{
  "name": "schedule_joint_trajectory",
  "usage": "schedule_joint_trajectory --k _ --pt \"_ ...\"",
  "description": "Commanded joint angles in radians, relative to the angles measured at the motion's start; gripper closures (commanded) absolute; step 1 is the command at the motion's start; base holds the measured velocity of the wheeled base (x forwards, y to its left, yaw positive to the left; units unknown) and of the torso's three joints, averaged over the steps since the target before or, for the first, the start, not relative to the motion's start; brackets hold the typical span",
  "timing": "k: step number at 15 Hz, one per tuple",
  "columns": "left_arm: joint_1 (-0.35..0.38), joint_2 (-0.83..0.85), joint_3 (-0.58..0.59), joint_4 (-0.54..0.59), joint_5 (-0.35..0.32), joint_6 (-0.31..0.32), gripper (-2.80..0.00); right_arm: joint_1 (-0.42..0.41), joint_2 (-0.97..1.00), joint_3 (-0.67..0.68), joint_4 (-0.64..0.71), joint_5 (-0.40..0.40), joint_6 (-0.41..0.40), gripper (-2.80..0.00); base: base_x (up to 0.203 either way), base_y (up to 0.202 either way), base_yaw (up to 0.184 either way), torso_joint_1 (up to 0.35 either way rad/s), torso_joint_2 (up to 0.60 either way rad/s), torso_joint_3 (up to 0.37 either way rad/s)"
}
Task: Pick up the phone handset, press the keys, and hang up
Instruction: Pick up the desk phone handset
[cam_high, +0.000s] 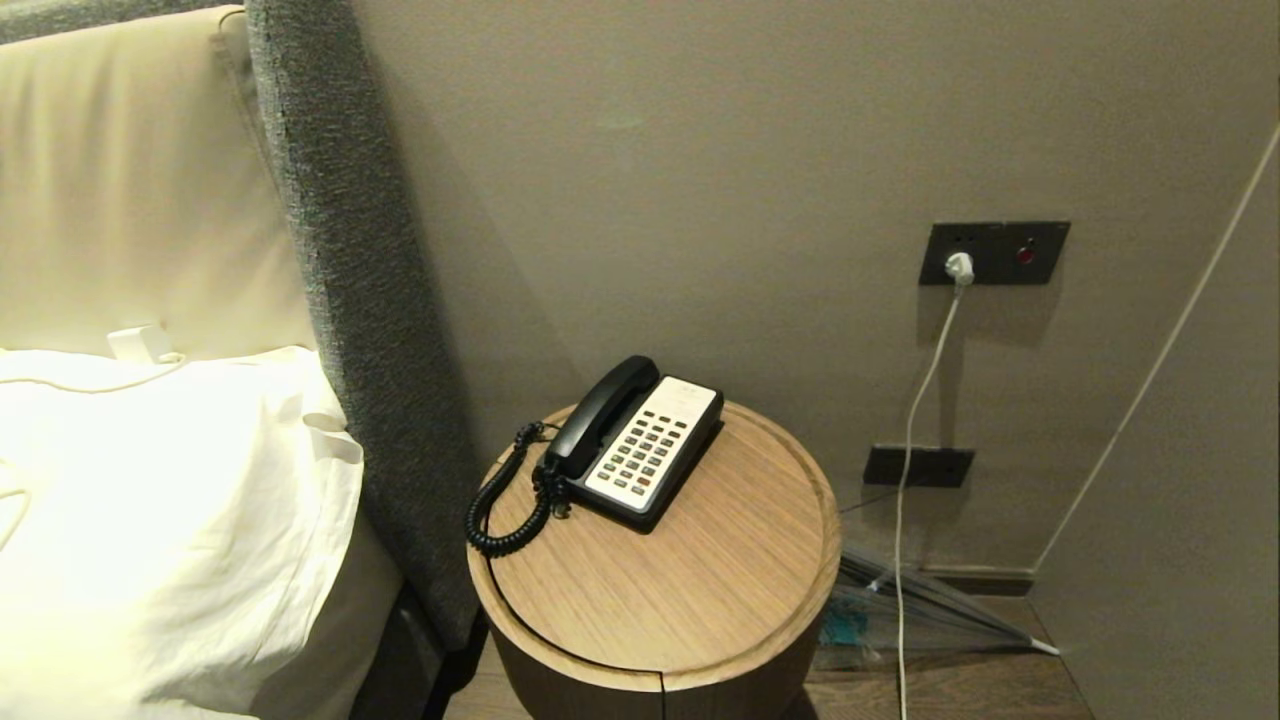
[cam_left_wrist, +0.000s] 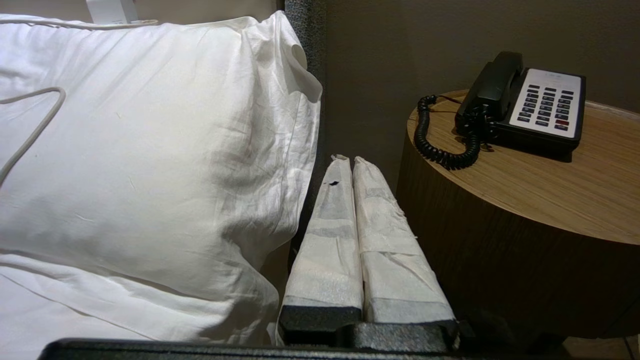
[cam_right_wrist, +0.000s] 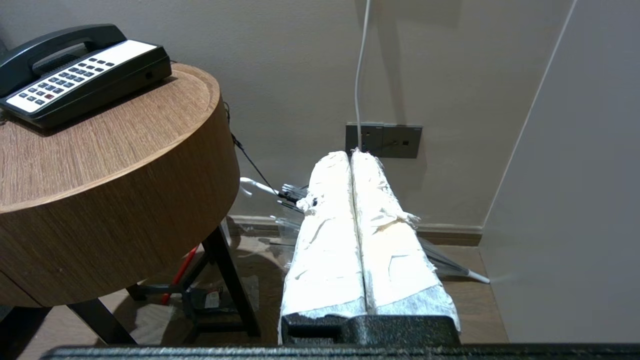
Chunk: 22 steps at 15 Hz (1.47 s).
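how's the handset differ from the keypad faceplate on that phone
The phone handset is glossy black and curved; the faceplate is white, flat and rectangular. The handset is plain, with a coiled cord trailing off it; the faceplate carries the keys. Both sit side by side on the phone base.

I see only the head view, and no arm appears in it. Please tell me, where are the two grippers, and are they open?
Observer: The left gripper is shut and holds nothing. In its wrist view it sits low, between the white pillow and the round wooden side table.
Operator: And the right one?
Observer: The right gripper is also shut and holds nothing. It hangs beside the table, on the side of the wall sockets, above the floor.
Operator: Is the phone handset lifted?
Observer: No. In the right wrist view it lies on its cradle, next to the keys. In the left wrist view its coiled cord curls on the tabletop near the edge.
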Motion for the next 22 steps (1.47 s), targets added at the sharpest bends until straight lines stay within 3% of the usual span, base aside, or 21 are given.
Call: schedule_joint_trajectory --k 1,22 --pt "0.001 0.001 0.04 -0.001 0.001 0.0 0.0 0.0 0.002 0.02 -0.001 0.001 0.0 0.0 0.0 0.0 0.0 0.0 0.0 0.0" --pt "0.001 0.001 0.04 -0.001 0.001 0.002 0.0 0.0 0.002 0.02 -0.003 -0.007 0.02 0.0 0.0 0.0 0.0 0.0 0.0 0.0"
